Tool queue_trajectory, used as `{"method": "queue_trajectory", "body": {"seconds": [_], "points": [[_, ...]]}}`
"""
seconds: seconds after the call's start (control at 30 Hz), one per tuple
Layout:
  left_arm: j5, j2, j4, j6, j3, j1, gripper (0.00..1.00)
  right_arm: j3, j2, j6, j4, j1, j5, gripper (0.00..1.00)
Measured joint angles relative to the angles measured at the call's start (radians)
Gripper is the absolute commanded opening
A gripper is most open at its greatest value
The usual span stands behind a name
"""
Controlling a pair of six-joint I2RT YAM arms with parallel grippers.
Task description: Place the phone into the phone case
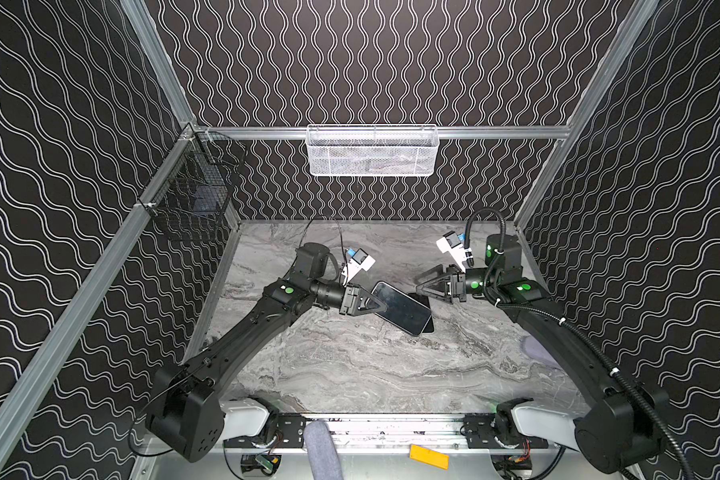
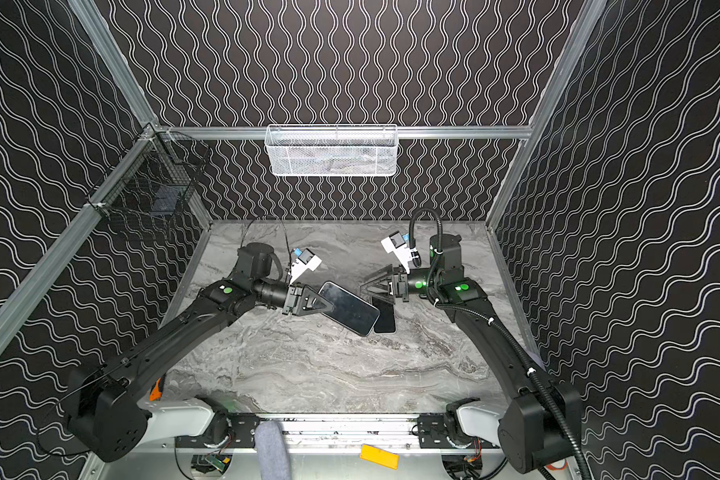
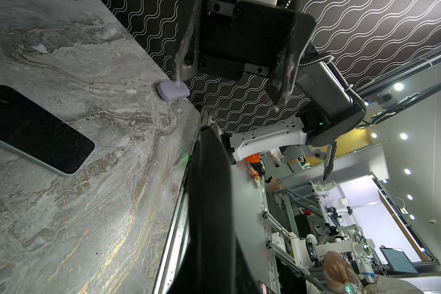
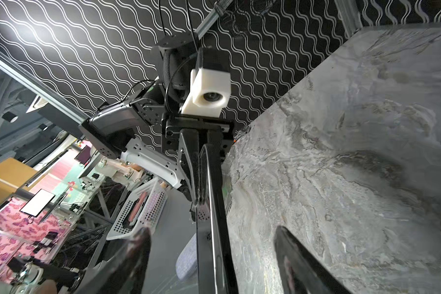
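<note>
The phone (image 1: 404, 309) (image 2: 350, 309), dark glass with a silver rim, hangs tilted well above the marble table. My left gripper (image 1: 381, 308) (image 2: 329, 307) is shut on its left end. Under it lies the black phone case (image 1: 428, 326) (image 2: 385, 318), mostly hidden by the phone; the left wrist view shows the case (image 3: 36, 129) flat on the table. My right gripper (image 1: 420, 286) (image 2: 368, 291) (image 3: 228, 95) is open at the phone's far right end. In the right wrist view the phone (image 4: 214, 178) runs edge-on between the spread fingers (image 4: 138, 254) without touching them.
A lilac pad (image 1: 537, 349) (image 3: 173, 91) lies by the table's right edge. On the back wall hangs a white mesh basket (image 1: 373, 149), on the left wall a black wire basket (image 1: 192, 195). A grey roll (image 1: 323, 449) and an orange block (image 1: 429, 456) sit at the front rail.
</note>
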State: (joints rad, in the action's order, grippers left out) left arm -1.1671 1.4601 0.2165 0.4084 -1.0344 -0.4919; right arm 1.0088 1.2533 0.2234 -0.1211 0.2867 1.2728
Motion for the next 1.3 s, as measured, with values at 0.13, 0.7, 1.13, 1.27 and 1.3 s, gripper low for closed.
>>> {"method": "queue_trajectory", "body": {"seconds": [0.13,0.7,1.13,1.27,1.3], "points": [[-0.001,0.006,0.014,-0.016,-0.013,-0.002,0.0,-0.004,0.029,-0.019,-0.016,0.007,0.015,0.77],[-0.026,0.026,-0.019,0.006,-0.005,-0.006,0.0,0.007,0.082,-0.154,-0.15,0.08,0.068,0.1],[0.006,-0.011,-0.059,0.034,0.019,-0.002,0.59,0.001,0.077,-0.074,-0.109,0.083,0.041,0.0],[0.064,-0.052,-0.062,0.037,0.028,0.023,0.99,-0.031,0.073,-0.016,-0.072,0.08,-0.037,0.0],[0.087,-0.067,-0.058,0.037,0.034,0.034,0.98,-0.044,0.071,-0.002,-0.067,0.08,-0.056,0.0]]}}
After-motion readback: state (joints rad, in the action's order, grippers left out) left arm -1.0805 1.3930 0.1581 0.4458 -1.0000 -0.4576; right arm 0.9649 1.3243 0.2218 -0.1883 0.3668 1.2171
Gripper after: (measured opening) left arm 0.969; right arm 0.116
